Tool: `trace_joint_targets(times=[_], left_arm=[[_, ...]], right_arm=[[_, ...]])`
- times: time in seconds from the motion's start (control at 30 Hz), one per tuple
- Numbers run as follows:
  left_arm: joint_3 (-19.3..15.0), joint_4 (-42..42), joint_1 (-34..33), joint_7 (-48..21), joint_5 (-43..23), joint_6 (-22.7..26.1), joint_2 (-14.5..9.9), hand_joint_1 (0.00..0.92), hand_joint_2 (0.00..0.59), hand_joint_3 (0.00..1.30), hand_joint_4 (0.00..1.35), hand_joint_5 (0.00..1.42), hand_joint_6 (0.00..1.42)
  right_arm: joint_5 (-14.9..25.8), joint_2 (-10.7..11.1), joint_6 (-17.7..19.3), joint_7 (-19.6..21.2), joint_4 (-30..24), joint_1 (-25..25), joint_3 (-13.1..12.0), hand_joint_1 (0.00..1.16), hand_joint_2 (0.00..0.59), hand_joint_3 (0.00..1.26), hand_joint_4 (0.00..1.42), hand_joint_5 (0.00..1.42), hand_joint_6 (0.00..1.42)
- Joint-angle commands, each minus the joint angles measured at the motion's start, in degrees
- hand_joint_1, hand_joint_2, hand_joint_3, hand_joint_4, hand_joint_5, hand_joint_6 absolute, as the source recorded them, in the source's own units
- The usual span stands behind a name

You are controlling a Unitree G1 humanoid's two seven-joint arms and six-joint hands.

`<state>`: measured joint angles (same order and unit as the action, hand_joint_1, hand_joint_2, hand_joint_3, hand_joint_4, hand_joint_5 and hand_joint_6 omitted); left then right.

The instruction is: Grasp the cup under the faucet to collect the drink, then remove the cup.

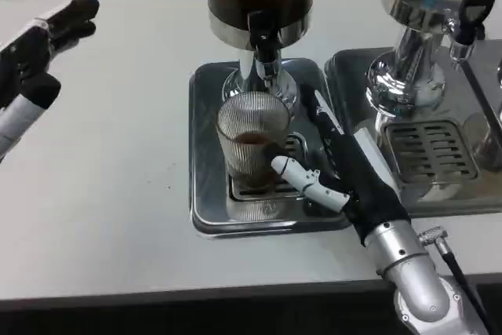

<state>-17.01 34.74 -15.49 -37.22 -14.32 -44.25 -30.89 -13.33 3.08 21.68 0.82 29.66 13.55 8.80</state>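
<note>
Under the faucet (264, 41), cup (252, 143) not yet gripped by right hand (345, 170), fingers part hidden.

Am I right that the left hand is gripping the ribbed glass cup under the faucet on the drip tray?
Not quite: in the head view the right hand is open at the ribbed glass cup under the faucet on the drip tray. The left hand is off to the side, holding nothing.

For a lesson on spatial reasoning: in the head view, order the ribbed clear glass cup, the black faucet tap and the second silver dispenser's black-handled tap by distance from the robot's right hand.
1. Ribbed clear glass cup, touching the right hand.
2. Black faucet tap, above the cup.
3. Second silver dispenser's black-handled tap, far upper right.
</note>
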Motion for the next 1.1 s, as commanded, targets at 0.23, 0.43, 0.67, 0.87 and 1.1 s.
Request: trace_joint_targets(times=[0.23,0.43,0.67,0.87,1.1], left_arm=[[0.1,5.0,1.9,1.1,2.5,-0.5,-1.5,0.078,0.084,0.21,0.15,0.16,0.12],[0.7,6.4,2.6,0.8,3.3,-0.4,-1.9,0.083,0.090,0.24,0.16,0.17,0.12],[0.8,7.2,2.6,0.7,3.9,-0.3,-2.1,0.085,0.093,0.24,0.17,0.17,0.12],[1.4,7.8,2.7,0.0,4.1,0.6,-2.3,0.088,0.097,0.27,0.20,0.19,0.12],[2.3,8.6,2.7,-0.2,4.1,1.1,-3.0,0.088,0.098,0.28,0.21,0.20,0.12]], right_arm=[[-1.2,-1.3,2.1,2.7,5.7,3.5,1.1,0.54,0.244,0.00,0.00,0.00,0.00],[-1.4,-2.2,4.2,3.6,9.8,5.2,1.5,0.54,0.239,0.00,0.00,0.00,0.00],[-1.7,-2.9,7.4,4.4,14.2,6.8,1.7,0.53,0.231,0.00,0.00,0.00,0.00],[-3.4,-3.4,8.8,7.0,16.9,7.9,2.3,0.53,0.225,0.00,0.00,0.00,0.00],[-5.3,-4.6,9.7,10.5,20.0,9.4,3.5,0.55,0.213,0.00,0.00,0.00,0.00]])
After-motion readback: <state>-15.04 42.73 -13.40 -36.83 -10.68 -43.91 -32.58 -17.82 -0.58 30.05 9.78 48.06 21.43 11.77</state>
